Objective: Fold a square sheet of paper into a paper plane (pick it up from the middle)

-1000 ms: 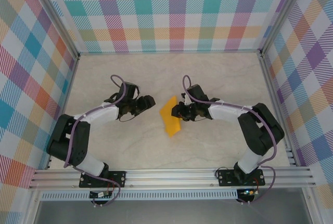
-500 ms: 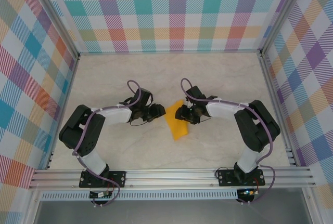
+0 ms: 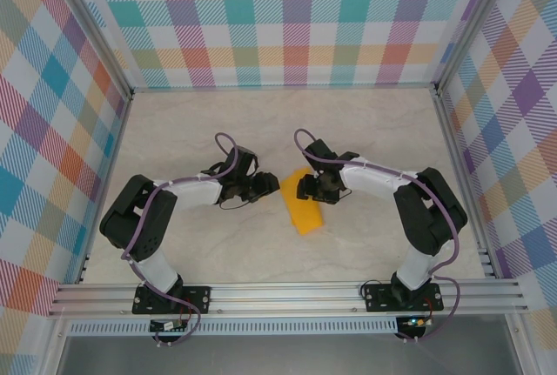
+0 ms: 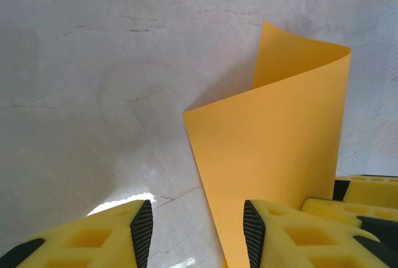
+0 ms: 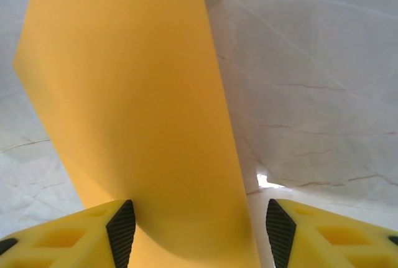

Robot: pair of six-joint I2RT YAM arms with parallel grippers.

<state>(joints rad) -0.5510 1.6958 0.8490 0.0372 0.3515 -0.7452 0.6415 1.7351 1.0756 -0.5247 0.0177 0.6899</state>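
Marble-pattern table (image 3: 174, 131): carries the square sheet of paper (image 3: 305, 210), which lies between the two grippers, curled over on itself with its upper part lifting off the surface. Left gripper (image 3: 265, 188): just left of the sheet's top corner, jaws parted, nothing grasped. Right gripper (image 3: 302, 187): at the sheet's top right edge, jaws parted astride the sheet, not clamped

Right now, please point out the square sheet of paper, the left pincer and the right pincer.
square sheet of paper (image 3: 305, 210), top external view, middle of its visible surface.
left pincer (image 4: 196, 234), left wrist view, midway between its fingertips.
right pincer (image 5: 199, 231), right wrist view, midway between its fingertips.
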